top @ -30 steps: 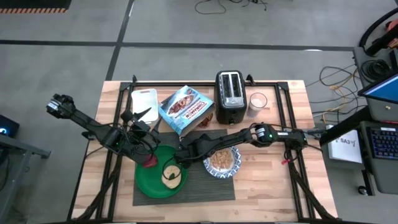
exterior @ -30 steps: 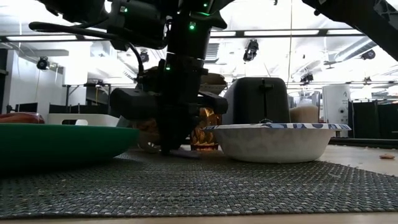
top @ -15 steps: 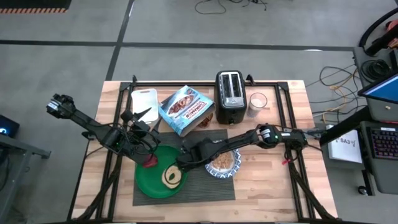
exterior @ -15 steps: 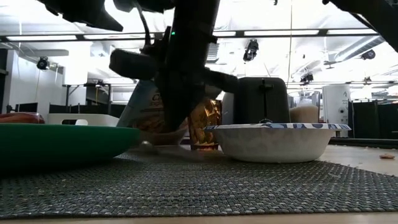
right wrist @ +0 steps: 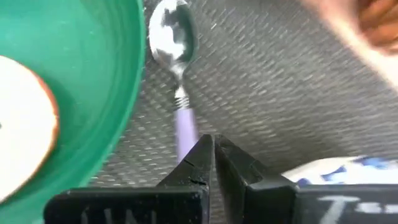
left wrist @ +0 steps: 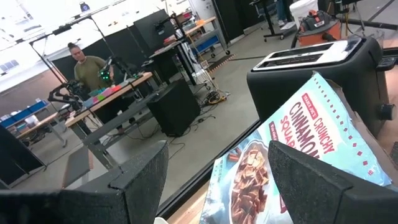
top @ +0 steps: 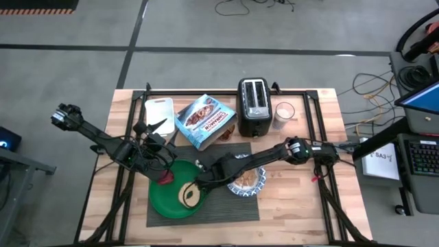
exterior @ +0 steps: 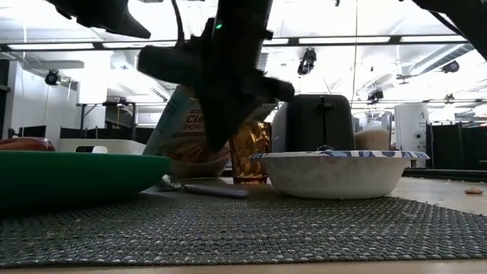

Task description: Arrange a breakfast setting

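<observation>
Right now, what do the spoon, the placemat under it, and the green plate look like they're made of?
Spoon: polished metal bowl, judging by its mirror-like reflections; the handle looks pale lilac, possibly plastic.
Placemat: dark grey woven material, probably vinyl or fabric, with a visible ribbed weave.
Green plate: smooth, slightly glossy, likely plastic or glazed ceramic; the look leaves that open.

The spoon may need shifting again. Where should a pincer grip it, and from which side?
By the handle, coming straight down. The spoon lies flat on the placemat between the green plate and bowl, leaving little side room; the slim handle suits a narrow pinch.
</observation>
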You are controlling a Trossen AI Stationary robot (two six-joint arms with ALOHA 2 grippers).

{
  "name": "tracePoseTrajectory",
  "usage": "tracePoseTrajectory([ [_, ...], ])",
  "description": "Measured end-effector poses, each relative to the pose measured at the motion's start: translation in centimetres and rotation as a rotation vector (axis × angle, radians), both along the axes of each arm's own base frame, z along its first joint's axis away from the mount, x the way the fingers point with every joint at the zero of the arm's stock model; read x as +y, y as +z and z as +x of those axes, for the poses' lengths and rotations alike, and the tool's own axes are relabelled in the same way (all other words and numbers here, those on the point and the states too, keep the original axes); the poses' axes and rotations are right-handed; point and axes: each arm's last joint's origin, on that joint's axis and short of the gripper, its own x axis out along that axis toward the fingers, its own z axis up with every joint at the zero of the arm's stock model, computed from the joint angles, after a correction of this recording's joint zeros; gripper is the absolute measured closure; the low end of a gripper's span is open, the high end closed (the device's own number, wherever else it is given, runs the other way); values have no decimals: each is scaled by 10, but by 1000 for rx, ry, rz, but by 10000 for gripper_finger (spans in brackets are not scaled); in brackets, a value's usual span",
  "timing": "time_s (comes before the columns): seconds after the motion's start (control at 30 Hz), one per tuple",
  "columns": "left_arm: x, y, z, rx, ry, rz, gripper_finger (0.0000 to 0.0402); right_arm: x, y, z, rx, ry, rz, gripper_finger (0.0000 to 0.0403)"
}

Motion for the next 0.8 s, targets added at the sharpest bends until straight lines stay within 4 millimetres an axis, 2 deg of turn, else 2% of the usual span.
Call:
tracePoseTrajectory([
  [0.07, 0, -1, 0, 15, -19, -18, 143, 3, 10, -6, 10, 44, -75, 395],
  [0.17, -1, -2, 1, 63, -68, -49, 143, 13, 35, -21, 10, 109, -183, 395],
  [0.27, -2, -2, 2, 78, -84, -55, 143, 25, 55, -35, -6, 195, -227, 394],
  [0.33, -2, -1, 3, 68, -85, -59, 143, 30, 63, -44, -15, 230, -258, 394],
  [0.47, -3, 3, 4, 59, -100, -80, 143, 33, 72, -68, -6, 280, -327, 394],
  [0.6, -7, 12, 6, 50, -153, -135, 143, 30, 70, -95, -34, 342, -352, 394],
  [0.7, -11, 16, 7, 69, -239, -209, 143, 29, 68, -112, -92, 419, -358, 394],
  [0.8, -18, 16, 7, 96, -342, -289, 143, 26, 75, -130, -175, 466, -367, 394],
])
